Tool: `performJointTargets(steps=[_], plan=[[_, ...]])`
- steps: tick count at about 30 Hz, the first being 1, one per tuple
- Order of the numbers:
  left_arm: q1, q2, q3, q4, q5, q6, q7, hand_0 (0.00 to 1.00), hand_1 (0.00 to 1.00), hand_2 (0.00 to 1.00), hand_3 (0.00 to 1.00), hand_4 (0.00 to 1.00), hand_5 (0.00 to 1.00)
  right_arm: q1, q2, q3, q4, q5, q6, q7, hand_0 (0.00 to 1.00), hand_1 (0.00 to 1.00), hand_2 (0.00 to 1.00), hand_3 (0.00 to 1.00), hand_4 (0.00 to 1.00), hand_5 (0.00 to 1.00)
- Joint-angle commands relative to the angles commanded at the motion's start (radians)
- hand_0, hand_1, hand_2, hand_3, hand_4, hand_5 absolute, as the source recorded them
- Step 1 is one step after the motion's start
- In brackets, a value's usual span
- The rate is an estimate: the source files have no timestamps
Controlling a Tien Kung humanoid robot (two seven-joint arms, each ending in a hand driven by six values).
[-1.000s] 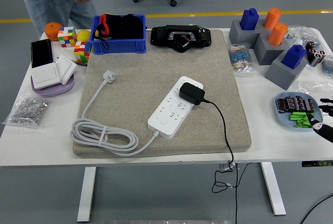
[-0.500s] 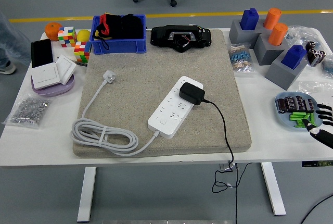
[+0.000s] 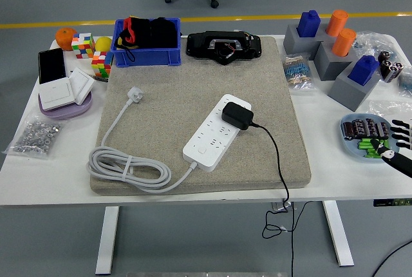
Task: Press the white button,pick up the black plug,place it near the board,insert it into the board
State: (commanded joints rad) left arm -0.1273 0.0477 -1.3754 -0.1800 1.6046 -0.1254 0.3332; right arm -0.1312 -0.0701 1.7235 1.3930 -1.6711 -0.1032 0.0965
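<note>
Table (image 3: 193, 190): white, its near edge running across the bottom; a tan mat (image 3: 167, 103) covers the middle.
Power strip (image 3: 215, 133): white, lying diagonally on the mat, with bare mat open to its left and cords running off both ends.
Black plug (image 3: 237, 116): seated on the strip's far end; its black cord (image 3: 278, 161) trails right and drops over the near edge.
White cable (image 3: 122, 167): coiled on the mat's near left, touching the strip's near end.
Right hand (image 3: 398, 140): at the far right edge, fingers spread and holding nothing, over a blue dish (image 3: 351, 142) of batteries.
Far side: blue bin (image 3: 147, 44), black device (image 3: 223, 46), grey blocks (image 3: 331, 55).
</note>
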Motion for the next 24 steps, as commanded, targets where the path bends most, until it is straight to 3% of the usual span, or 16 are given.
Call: performJointTargets(steps=[9, 10, 14, 15, 16, 24], plan=[[0.006, 0.004, -0.014, 0.0, 0.013, 0.0, 0.001, 0.684, 0.675, 0.658, 0.681, 0.553, 0.192, 0.02, 0.013, 0.028, 0.018, 0.0, 0.043, -0.043, 0.755, 0.752, 0.766, 0.782, 0.957, 0.332], [0.007, 0.004, -0.017, 0.0, 0.016, -0.001, 0.002, 0.684, 0.676, 0.658, 0.681, 0.553, 0.192, 0.023, 0.016, 0.03, 0.02, 0.0, 0.051, -0.051, 0.831, 0.812, 0.811, 0.82, 0.998, 0.427], [0.01, 0.005, -0.029, 0.0, 0.025, 0.0, 0.003, 0.684, 0.676, 0.658, 0.681, 0.553, 0.192, 0.029, 0.023, 0.03, 0.031, 0.0, 0.072, -0.07, 0.831, 0.812, 0.811, 0.82, 0.998, 0.427], [0.01, 0.004, -0.033, 0.0, 0.027, 0.0, 0.004, 0.684, 0.676, 0.658, 0.681, 0.553, 0.192, 0.029, 0.024, 0.029, 0.034, -0.001, 0.071, -0.073, 0.831, 0.812, 0.811, 0.82, 0.998, 0.427], [0.011, 0.004, -0.034, 0.0, 0.027, 0.0, 0.004, 0.684, 0.676, 0.658, 0.682, 0.555, 0.192, 0.03, 0.024, 0.029, 0.037, -0.004, 0.069, -0.076, 0.871, 0.832, 0.831, 0.831, 0.998, 0.563], [0.01, 0.006, -0.035, 0.0, 0.022, 0.002, 0.005, 0.684, 0.676, 0.658, 0.683, 0.556, 0.192, 0.035, 0.028, 0.022, 0.06, -0.002, 0.041, -0.075, 0.869, 0.831, 0.819, 0.83, 0.998, 0.561]])
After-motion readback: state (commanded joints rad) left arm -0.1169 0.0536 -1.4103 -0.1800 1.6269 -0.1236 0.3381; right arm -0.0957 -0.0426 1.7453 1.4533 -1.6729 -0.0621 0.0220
